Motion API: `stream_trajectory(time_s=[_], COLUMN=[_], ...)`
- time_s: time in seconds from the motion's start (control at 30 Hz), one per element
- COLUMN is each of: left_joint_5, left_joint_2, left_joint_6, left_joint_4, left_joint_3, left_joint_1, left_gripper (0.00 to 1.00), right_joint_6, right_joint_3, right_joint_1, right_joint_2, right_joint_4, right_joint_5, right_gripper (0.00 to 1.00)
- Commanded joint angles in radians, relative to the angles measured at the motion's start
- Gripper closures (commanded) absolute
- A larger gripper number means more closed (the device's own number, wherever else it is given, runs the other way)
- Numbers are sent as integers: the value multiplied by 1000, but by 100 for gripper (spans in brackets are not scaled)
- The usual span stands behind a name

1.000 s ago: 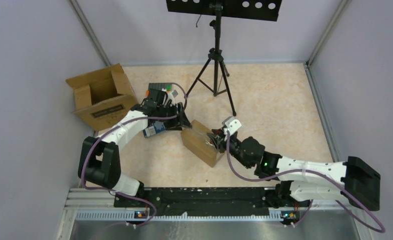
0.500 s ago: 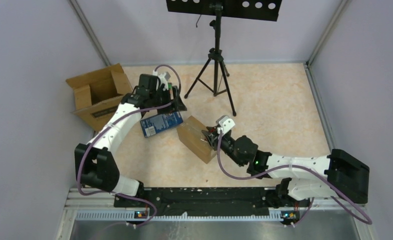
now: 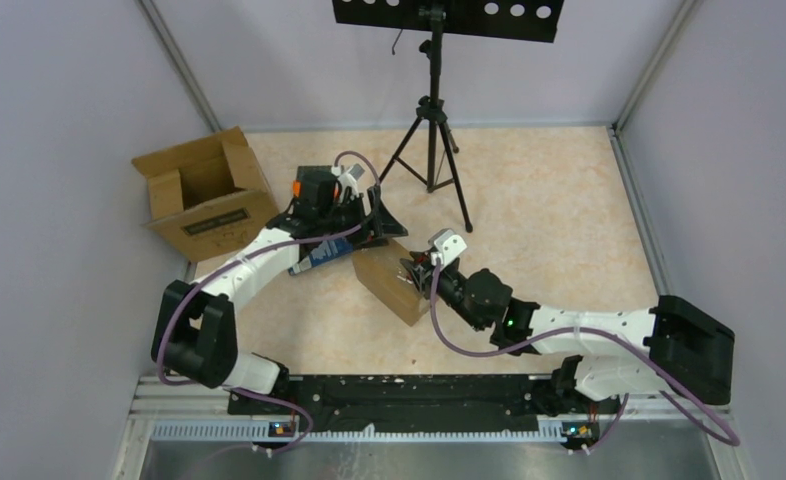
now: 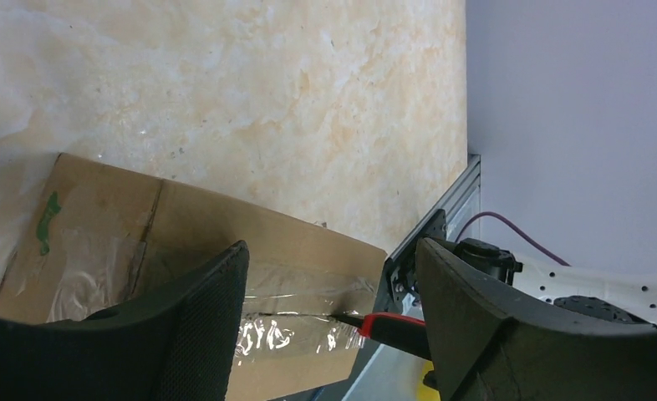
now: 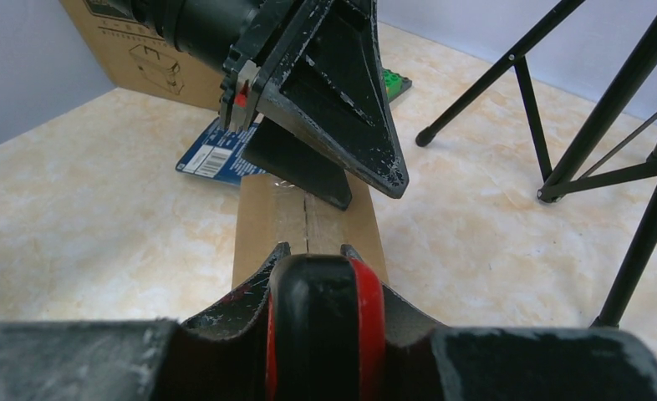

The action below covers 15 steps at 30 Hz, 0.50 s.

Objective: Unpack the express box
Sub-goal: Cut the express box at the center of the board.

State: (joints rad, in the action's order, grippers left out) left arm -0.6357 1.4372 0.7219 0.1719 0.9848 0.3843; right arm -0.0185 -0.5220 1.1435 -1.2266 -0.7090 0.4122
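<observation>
Far left, a big open box [image 3: 204, 190] sits near the wall. A blue packet [image 3: 314, 262] lies on the table [image 3: 549, 220] just beside it. The left claw [image 4: 331, 246] hangs wide open over the far end of the small taped box [image 3: 384, 287] in the middle, holding nothing. The right claw [image 3: 414, 270] is closed tight on a red-and-black tool [image 5: 325, 326]. I think the tool is a cutter, and its tip seems to touch the tape [image 4: 283, 330] on the lid. A tripod [image 3: 431, 140] stands behind.

This looks like the tape-cutting step. Next, the left claw should press the box down so it stays put. Then the tool can slide along the seam.
</observation>
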Motion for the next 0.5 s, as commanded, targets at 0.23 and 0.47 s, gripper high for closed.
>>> stream_trajectory(time_s=[0.23, 0.47], left_joint_5=[176, 221], left_joint_2=[-13, -6], left_joint_6=[1, -25], left_joint_4=[-71, -67], left_joint_3=[-94, -134], left_joint_1=[0, 0], left_gripper=[24, 25], right_joint_6=[-15, -17], right_joint_3=[-41, -40], right_joint_1=[-7, -4], right_joint_2=[68, 110], right_joint_4=[47, 90], right_joint_5=[-13, -6], right_gripper=[100, 100])
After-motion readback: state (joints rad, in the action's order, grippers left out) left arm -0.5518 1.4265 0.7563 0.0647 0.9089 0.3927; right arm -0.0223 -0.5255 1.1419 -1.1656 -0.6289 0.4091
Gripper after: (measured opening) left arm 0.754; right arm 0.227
